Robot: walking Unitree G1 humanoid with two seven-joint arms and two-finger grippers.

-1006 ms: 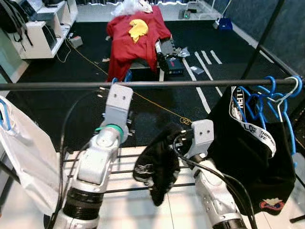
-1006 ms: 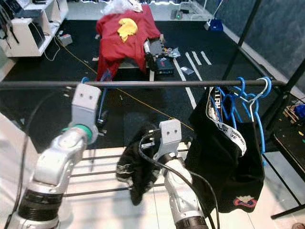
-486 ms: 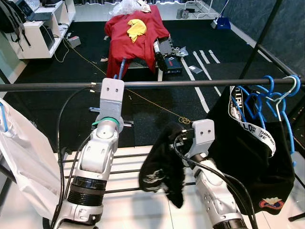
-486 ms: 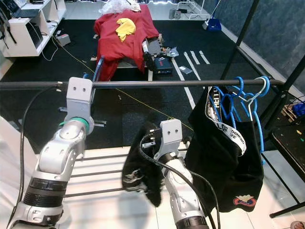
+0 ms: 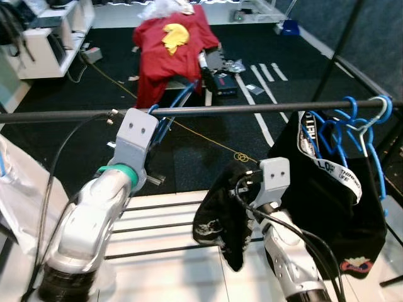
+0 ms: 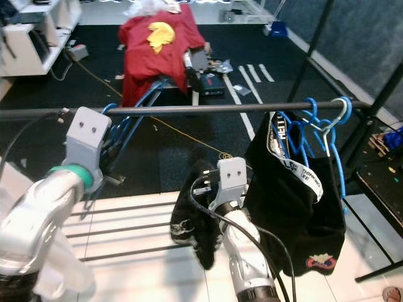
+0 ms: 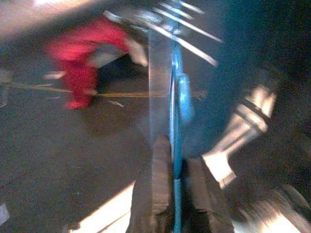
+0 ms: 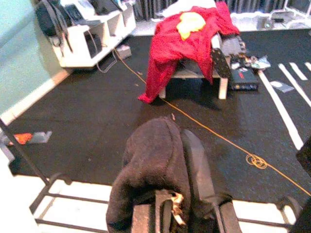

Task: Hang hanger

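Observation:
A blue hanger (image 5: 171, 114) rises behind my left wrist, close under the black rail (image 5: 252, 108); I cannot tell if its hook is on the rail. In the left wrist view my left gripper (image 7: 176, 158) is shut on the blue hanger (image 7: 176, 111). My right gripper (image 8: 170, 145) is lower, in front of the rail, shut on a black garment (image 5: 221, 211) that drapes over its fingers (image 8: 194, 162). The view along the left gripper is blurred.
At the rail's right end a black shirt (image 5: 337, 201) hangs on several blue hangers (image 5: 357, 123). A white garment (image 5: 17, 185) hangs at the left. Lower rack bars (image 5: 160, 225) cross below. Beyond lie a red cloth on a bench (image 5: 169, 39) and white shelves (image 5: 47, 34).
My left arm has swung a little left, and the blue hanger now shows longer behind its wrist by the rail. The right gripper still holds the black garment.

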